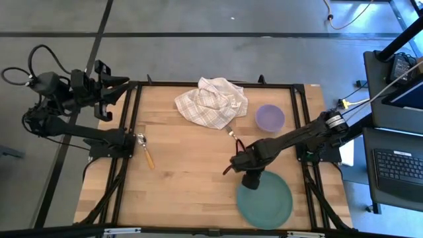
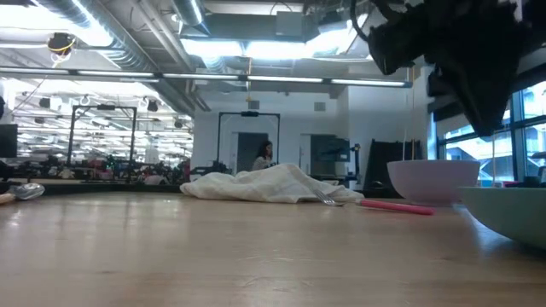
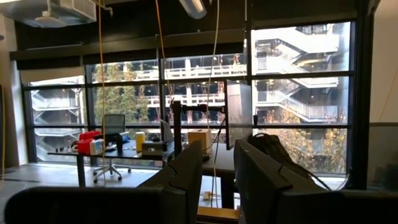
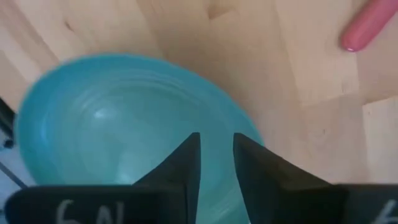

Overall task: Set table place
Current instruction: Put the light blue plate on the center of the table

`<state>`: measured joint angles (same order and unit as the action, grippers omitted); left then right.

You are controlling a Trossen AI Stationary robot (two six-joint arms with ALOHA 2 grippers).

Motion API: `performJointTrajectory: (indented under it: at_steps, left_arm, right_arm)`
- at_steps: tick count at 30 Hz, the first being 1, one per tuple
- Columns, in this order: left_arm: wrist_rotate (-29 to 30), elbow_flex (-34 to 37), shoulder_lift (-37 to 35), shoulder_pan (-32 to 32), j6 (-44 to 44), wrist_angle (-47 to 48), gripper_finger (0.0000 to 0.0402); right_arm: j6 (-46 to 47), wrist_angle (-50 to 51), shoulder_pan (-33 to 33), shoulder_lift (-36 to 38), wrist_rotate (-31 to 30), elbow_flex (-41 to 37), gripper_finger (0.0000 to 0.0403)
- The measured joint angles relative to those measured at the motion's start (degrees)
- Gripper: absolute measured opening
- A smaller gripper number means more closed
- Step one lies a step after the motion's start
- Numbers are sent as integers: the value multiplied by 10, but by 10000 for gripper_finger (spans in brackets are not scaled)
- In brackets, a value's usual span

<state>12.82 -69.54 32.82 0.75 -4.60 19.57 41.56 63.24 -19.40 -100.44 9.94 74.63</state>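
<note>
High view: the right gripper (image 1: 252, 180) hangs over the teal plate (image 1: 268, 200) near the worktop's (image 1: 185, 178) front edge; lilac bowl (image 1: 269, 118), checked cloth (image 1: 211, 100) and spoon (image 1: 145, 151) lie apart. Low view: the red-handled fork (image 2: 394, 205) pokes from the cloth. Left wrist view: the left gripper (image 3: 219, 163) is parked, jaws narrowly parted. Right wrist view: jaws narrowly parted, holding nothing; descending off-centre could tip the plate. "6A" marks the gripper.

Table (image 1: 185, 178) bears plate (image 1: 268, 201), bowl (image 1: 269, 117), cloth (image 1: 210, 100), seemingly spoon (image 1: 145, 151).
</note>
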Motion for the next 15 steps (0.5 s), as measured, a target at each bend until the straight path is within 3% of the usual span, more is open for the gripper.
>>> performJointTrajectory:
  at_steps: [15]
  left_arm:
    - [0, 0, 0, 0, 0, -32, 86]
  right_arm:
    - [-121, 43, 23, -9, -14, 0, 97]
